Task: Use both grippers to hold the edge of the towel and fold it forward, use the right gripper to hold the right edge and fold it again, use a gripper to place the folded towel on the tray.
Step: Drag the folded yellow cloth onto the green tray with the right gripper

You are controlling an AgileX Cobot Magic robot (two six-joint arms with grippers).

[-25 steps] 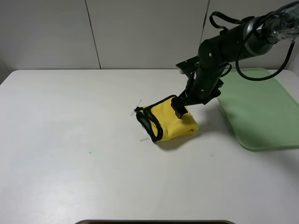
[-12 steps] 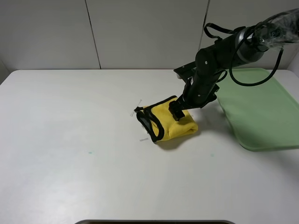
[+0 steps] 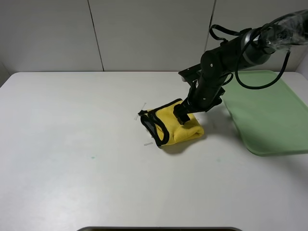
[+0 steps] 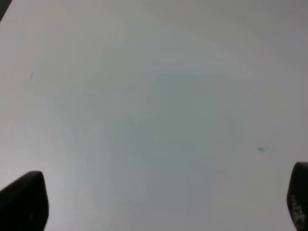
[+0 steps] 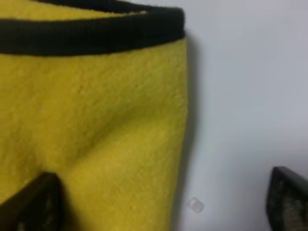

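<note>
Left gripper (image 4: 159, 204): jaws spread, empty, over bare table (image 3: 72, 159).
Towel (image 3: 174, 126): folded bundle, table centre, just off tray (image 3: 269, 113), which sits at towel's 3 o'clock.
Right gripper (image 3: 182, 114): jaws spread astride the towel's 3 o'clock fold, nothing pinched yet.
Advice: bite all layers deep, lift level, carry toward 3 o'clock.
Table white, matte; pale panelled wall (image 3: 144, 33) behind.

R arm reaches in from upper right, elbow bent, wrist angled down-left. Right gripper (image 3: 181, 115) low, its fingers (image 5: 33, 204) spread wide apart, one tip at each side of the wrist view. Left gripper (image 4: 159, 204) w/ fingers wide apart too; L arm not seen in overhead view.
</note>
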